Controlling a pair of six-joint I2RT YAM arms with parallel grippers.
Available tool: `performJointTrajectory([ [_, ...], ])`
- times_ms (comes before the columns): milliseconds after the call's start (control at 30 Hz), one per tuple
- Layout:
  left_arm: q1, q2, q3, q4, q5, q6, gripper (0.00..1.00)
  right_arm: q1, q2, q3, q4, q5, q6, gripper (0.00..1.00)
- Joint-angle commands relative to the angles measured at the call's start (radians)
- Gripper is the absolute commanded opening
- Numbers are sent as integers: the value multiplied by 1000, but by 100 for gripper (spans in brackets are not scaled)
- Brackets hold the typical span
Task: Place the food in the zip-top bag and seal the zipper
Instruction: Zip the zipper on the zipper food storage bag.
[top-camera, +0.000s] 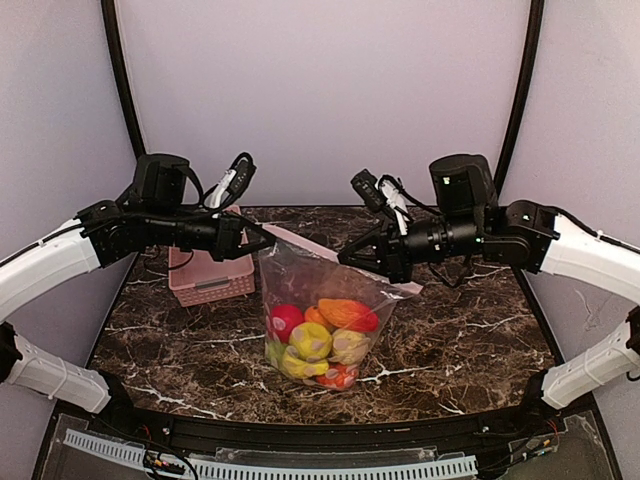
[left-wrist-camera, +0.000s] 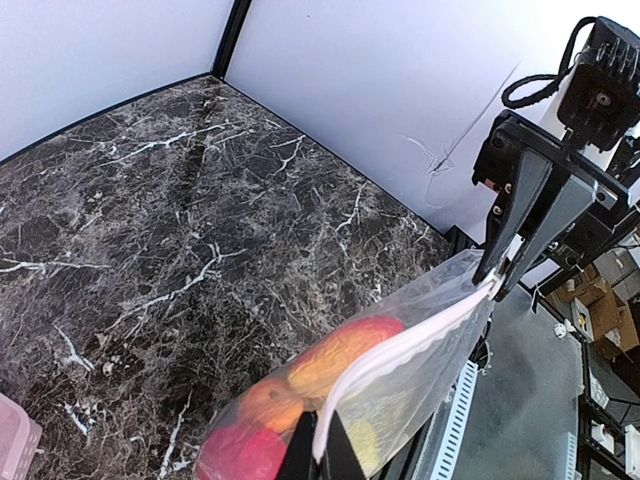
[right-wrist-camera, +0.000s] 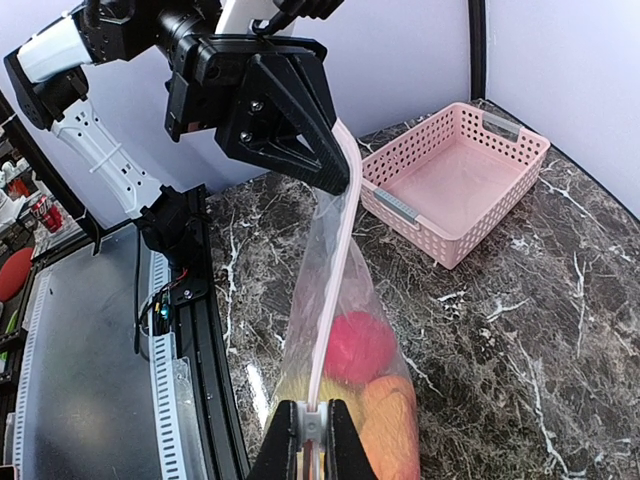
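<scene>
The left gripper (top-camera: 250, 238) is pressed shut on the far-left end of the zipper (right-wrist-camera: 335, 270). The right gripper (top-camera: 347, 258) pinches it near the other end. One bag (top-camera: 300, 275) hangs between the two over the middle of the table (top-camera: 460, 340), holding the food (top-camera: 320, 345), roughly eight crowded pieces. One pink basket (top-camera: 210, 280) sits far left.

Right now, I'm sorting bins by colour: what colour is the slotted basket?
The basket is pale pink, clearest in the right wrist view.
</scene>
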Motion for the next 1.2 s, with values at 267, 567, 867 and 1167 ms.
performJointTrajectory([
  [267, 75, -30, -42, 4, -57, -28, 1, 5, -51, -20, -41, 4, 7, 0],
  [567, 120, -27, -66, 34, -24, -60, 1, 5, -52, -22, -49, 12, 7, 0],
  [867, 154, -30, -87, 40, -4, -64, 1, 4, -58, -28, -53, 21, 10, 0],
  [1167, 179, -38, -103, 40, 5, -64, 1, 5, -61, -30, -52, 23, 10, 0],
])
